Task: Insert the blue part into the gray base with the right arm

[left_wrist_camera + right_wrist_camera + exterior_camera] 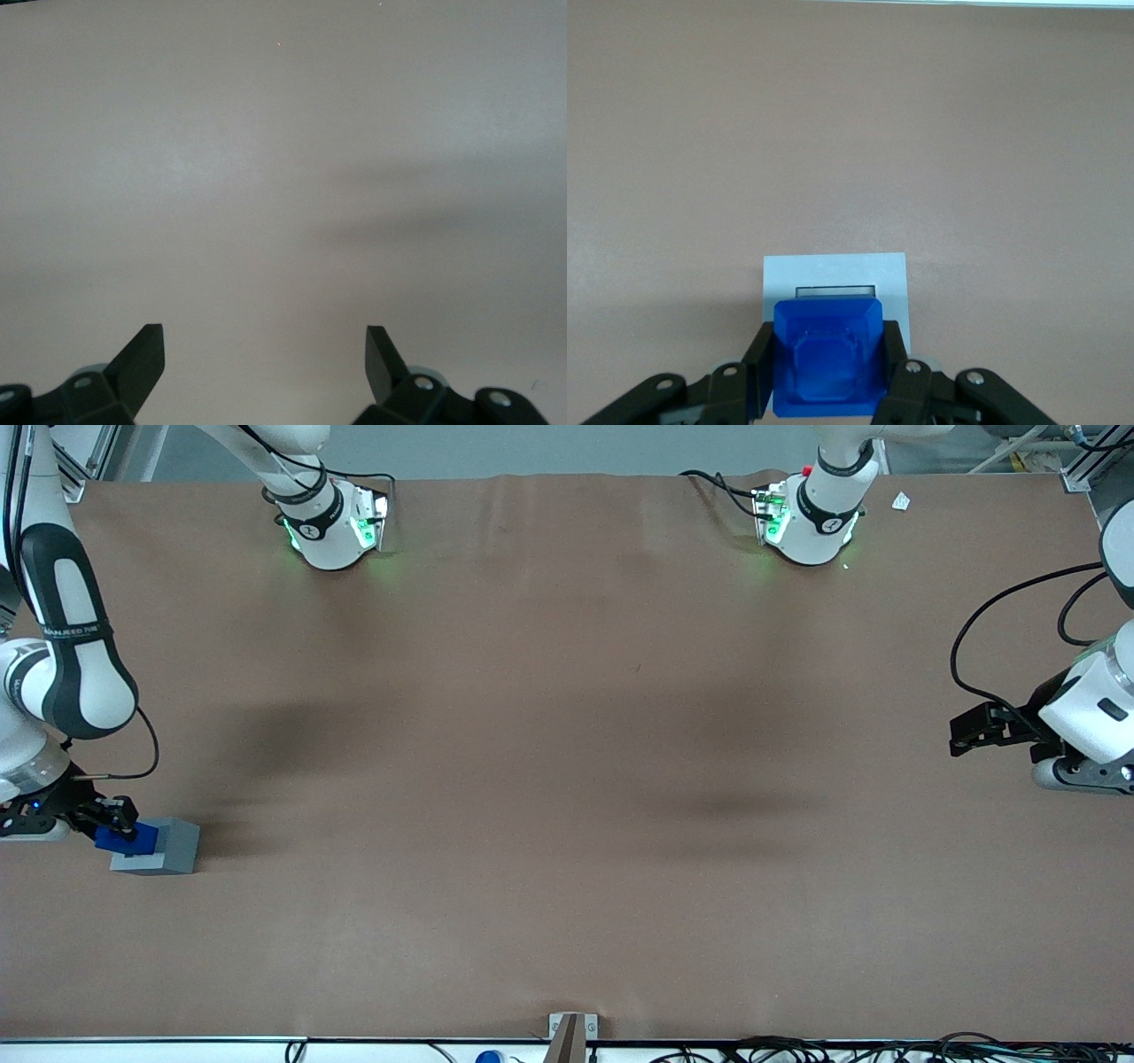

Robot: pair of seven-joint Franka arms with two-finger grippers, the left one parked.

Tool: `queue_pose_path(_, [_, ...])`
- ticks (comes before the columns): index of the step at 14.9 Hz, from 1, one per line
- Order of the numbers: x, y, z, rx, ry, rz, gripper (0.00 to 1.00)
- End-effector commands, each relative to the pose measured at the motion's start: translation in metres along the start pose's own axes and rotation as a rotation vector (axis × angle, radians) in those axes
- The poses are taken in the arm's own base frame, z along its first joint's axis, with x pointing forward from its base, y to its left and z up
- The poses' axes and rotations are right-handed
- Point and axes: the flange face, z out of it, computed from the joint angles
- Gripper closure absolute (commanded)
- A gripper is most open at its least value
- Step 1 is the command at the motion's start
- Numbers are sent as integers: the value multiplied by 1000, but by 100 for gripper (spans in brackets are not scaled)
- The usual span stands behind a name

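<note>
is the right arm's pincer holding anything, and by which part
Yes: the pincer is shut on the blue part, its fingers pressing the part's two opposite side faces. It holds the part just above the gray base.

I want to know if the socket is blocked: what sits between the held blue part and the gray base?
Nothing. In the right wrist view the tool, shut on the blue part, holds it over the gray base, whose socket edge shows uncovered. The front view agrees.
</note>
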Motion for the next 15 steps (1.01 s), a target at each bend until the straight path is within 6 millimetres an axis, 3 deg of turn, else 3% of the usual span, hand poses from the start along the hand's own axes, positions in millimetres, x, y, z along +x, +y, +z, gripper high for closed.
queue_pose_path(1, [-5,-1,5,13,9,-4,100])
queue_pose_path(7, [2,1,-1,11,19,-16,100])
queue_pose_path(15, [-4,3,15,16,3,-13,100])
